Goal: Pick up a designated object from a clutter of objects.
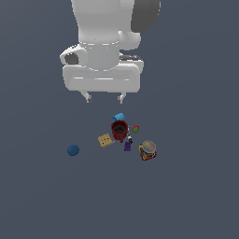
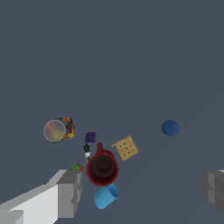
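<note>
Nearest the wrist camera: gripper [image 2: 142, 189], jaws spread wide, nothing between, high above the floor; jar [image 1: 148, 150] upright at the clutter's edge, near purple piece [image 1: 127, 147], toward the exterior view's right; probably rigid, light, smooth-sided; best pinched across the body under the grey top. Count: one jar, one red cup [image 1: 119, 130], one cracker [image 1: 105, 140], one blue cylinder [image 1: 118, 116], one blue ball [image 1: 73, 150].

Squat multicoloured jar [image 1: 148, 150], grey-silver round top, lies just apart from dark red cup [image 1: 119, 130] cluster, on exterior view's right.
</note>
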`<move>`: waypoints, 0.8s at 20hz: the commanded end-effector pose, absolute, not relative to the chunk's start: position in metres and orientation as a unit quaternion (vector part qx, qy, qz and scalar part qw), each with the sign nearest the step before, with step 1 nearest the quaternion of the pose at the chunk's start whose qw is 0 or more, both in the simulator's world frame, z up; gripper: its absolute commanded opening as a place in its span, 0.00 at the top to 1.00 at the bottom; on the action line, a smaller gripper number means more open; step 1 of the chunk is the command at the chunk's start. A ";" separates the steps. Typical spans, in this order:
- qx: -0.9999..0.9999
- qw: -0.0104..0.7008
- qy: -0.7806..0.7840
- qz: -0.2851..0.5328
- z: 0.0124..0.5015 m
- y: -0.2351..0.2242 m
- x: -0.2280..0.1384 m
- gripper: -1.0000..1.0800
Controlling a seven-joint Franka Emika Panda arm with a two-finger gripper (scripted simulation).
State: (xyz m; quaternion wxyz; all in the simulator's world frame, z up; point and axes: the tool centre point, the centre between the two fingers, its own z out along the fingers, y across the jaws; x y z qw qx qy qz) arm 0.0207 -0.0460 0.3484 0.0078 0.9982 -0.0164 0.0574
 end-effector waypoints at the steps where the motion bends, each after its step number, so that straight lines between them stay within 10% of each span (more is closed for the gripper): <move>1: 0.998 0.008 -0.016 0.057 0.348 -0.046 0.021 0.04; 16: 0.998 0.009 0.005 0.061 0.354 -0.048 0.021 0.04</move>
